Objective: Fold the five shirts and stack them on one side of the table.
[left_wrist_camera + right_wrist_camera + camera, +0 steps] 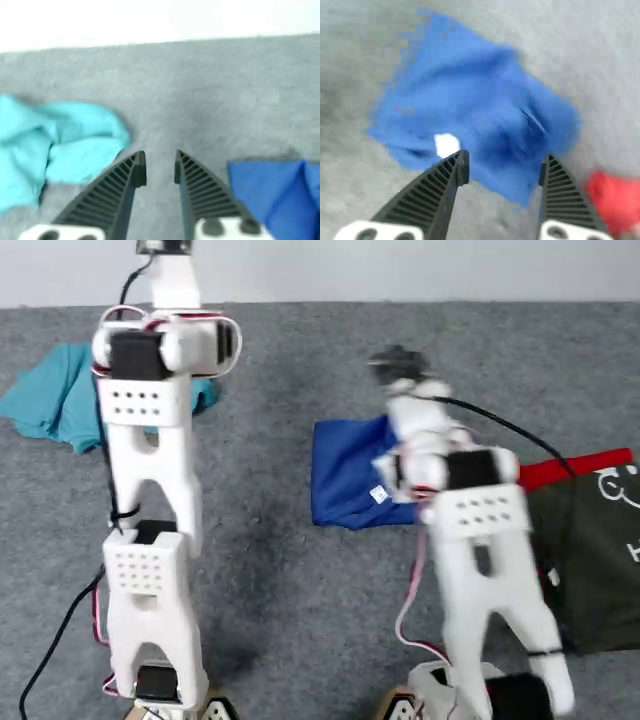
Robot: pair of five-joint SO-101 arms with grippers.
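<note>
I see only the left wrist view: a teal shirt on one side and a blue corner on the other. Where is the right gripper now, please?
Observer: The right gripper hangs open over the blue shirt and holds nothing.
Operator: Are there more shirts than these two?
Observer: Yes. In the high view a dark green shirt lies on the right side of the table.
Operator: Is anything else near it?
Observer: A strip of red cloth shows along its far edge, touching it.
</note>
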